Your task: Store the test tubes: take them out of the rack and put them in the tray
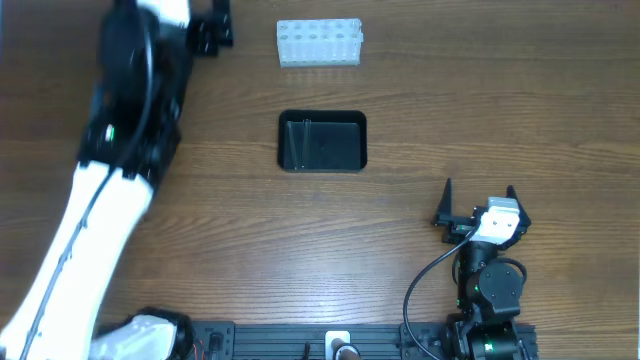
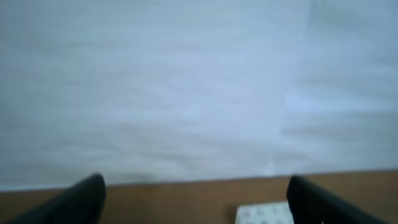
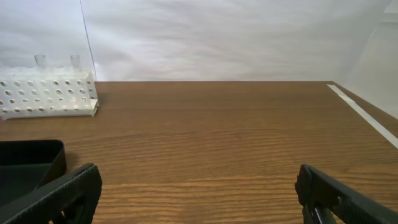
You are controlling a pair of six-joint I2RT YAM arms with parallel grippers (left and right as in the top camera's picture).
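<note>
- Two test tubes (image 3: pixel 40 61) are standing upright in the white rack (image 1: pixel 319 43), their tops poking above it
- The rack is sitting at the far side of the desk (image 1: pixel 200 230), and the black tray (image 1: pixel 283 142) is lying near it, towards the arms, not touching it
- The left pincer (image 2: pixel 196 186) is hanging released, fingers spread wide, near the rack's left end
- The right pincer (image 1: pixel 480 192) is sitting close to its own base, well apart from the tray, likewise released with fingers wide
</note>
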